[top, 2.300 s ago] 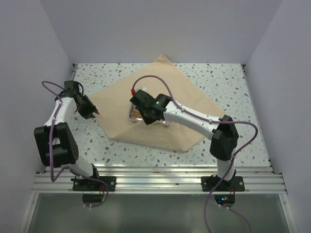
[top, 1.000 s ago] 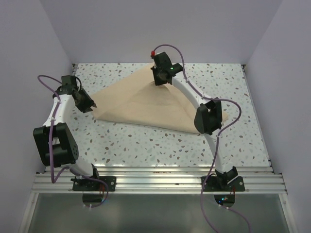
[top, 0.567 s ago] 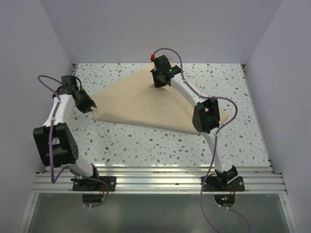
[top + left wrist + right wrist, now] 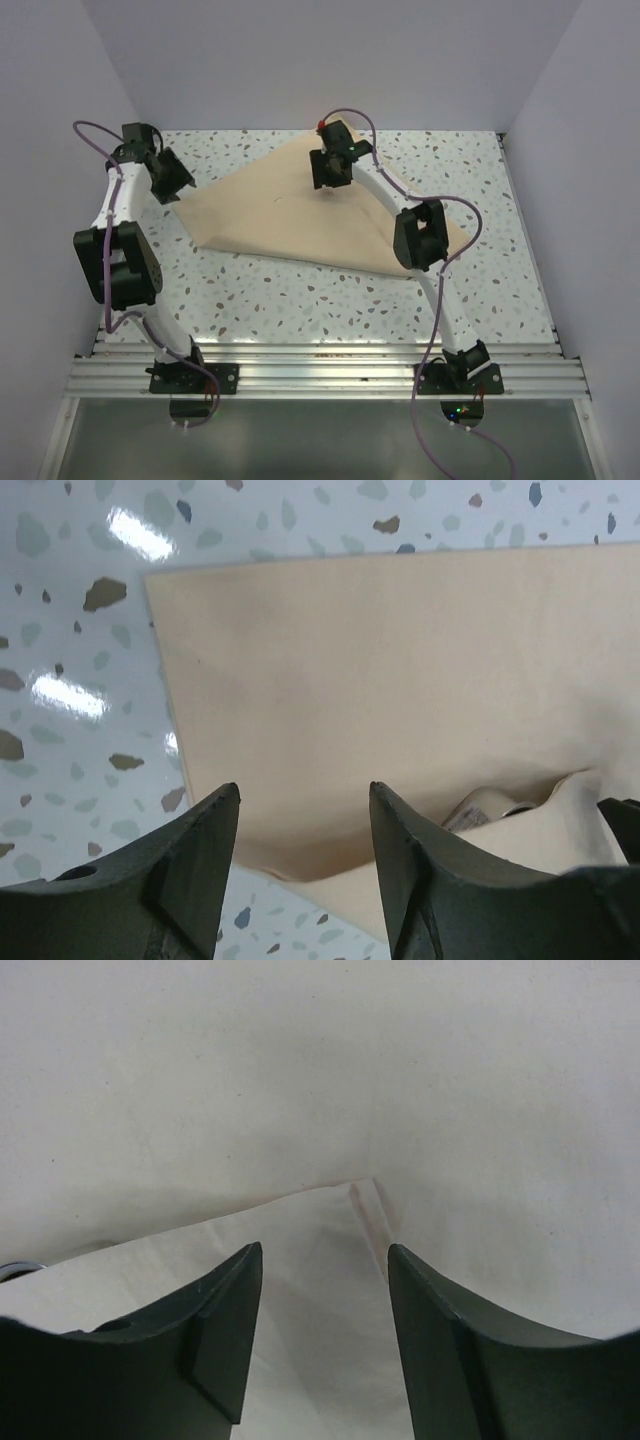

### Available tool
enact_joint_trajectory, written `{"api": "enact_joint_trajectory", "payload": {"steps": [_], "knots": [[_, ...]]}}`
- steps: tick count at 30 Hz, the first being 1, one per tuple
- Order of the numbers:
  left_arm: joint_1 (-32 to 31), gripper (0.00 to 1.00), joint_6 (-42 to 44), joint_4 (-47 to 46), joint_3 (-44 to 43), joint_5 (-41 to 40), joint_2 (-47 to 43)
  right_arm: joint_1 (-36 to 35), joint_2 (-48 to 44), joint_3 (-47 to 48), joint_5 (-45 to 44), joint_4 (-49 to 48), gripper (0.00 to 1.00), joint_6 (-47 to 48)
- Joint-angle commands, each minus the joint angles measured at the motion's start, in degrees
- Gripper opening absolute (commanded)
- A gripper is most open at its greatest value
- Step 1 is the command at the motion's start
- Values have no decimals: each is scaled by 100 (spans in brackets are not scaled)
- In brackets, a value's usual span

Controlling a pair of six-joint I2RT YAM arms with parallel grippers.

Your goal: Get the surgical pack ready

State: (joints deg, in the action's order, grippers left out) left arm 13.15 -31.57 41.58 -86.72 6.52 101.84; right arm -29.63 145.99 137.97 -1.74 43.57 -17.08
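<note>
Three plain lilac walls (image 4: pixel 330 60) box in a speckled white counter (image 4: pixel 300 300) with a metal rail (image 4: pixel 320 372) along its near edge. The tan pack (image 4: pixel 290 215) lies folded into a triangle, directly under the right end effector (image 4: pixel 330 182) and just ahead of the left end effector (image 4: pixel 182 190). Both stand open and hold nothing. A moment ago the right one pinched the folded corner and the cloth tented. Now that corner lies loose below its parted jaws, and the left one has drawn back from the pack's tip.
</note>
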Motion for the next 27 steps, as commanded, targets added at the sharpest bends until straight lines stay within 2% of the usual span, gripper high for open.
{"api": "enact_joint_trajectory", "payload": {"steps": [1, 3, 5, 10, 11, 14, 21, 25, 27], "knots": [[83, 59, 274, 139, -652, -99, 538, 159, -439, 169, 16, -59, 58, -138], [118, 63, 336, 105, -846, -142, 739, 159, -493, 195, 33, -51, 61, -76], [144, 64, 415, -19, -925, -99, 845, 176, -510, 204, 155, -68, 59, -59], [320, 65, 564, -45, -1101, 296, 1232, 176, -371, -15, 841, -243, 37, -216], [364, 66, 591, -36, -1119, 349, 1294, 194, -318, 10, 911, -305, 29, -269], [390, 66, 635, 78, -1251, 420, 1513, 247, 42, 370, 1219, -332, 13, -418], [425, 67, 758, -107, -1172, 455, 1593, 405, 412, 336, 1554, -596, 6, -700], [461, 68, 775, -115, -1225, 499, 1672, 414, 79, -383, 1519, -990, 4, -621], [478, 68, 775, -133, -1234, 560, 1725, 423, 139, -333, 1492, -895, 4, -603]]}}
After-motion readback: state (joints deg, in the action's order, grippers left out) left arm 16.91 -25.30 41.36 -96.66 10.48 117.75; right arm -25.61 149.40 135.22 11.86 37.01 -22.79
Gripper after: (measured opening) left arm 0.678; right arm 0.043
